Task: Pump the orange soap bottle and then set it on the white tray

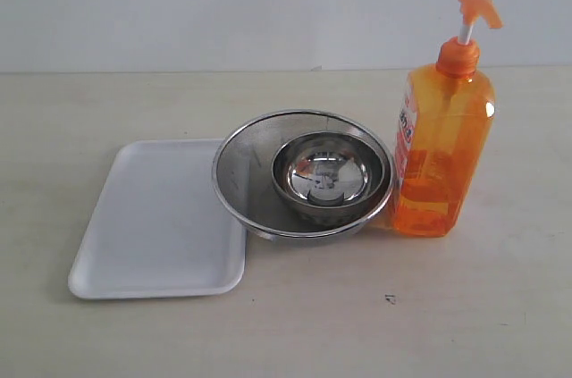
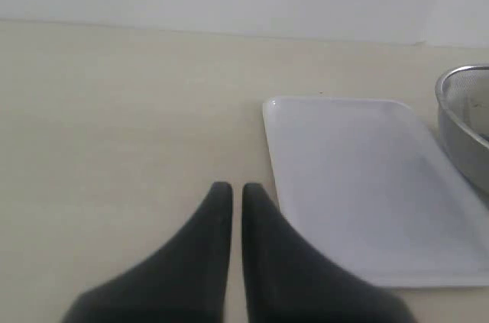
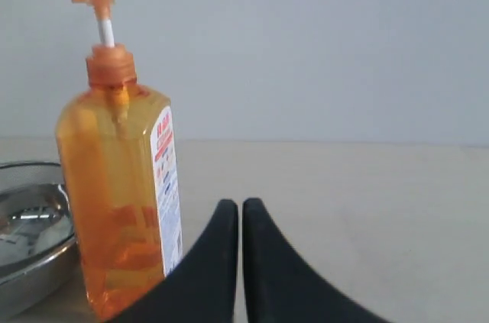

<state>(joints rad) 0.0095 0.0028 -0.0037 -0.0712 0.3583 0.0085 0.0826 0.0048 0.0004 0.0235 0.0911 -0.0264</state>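
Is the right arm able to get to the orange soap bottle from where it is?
Probably yes. The right gripper sits near the orange soap bottle with nothing between them; the steel bowl is on the bottle's other side. Its jaws are shut, so they must open first.

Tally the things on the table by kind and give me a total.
Tall translucent orange plastic soap bottle: 1
Flat white rectangular tray: 1
Round steel bowls: 2, a large outer bowl and a small bowl nested inside it
Total: 4

orange soap bottle [image 1: 441,150] upright, white tray [image 1: 156,222] empty
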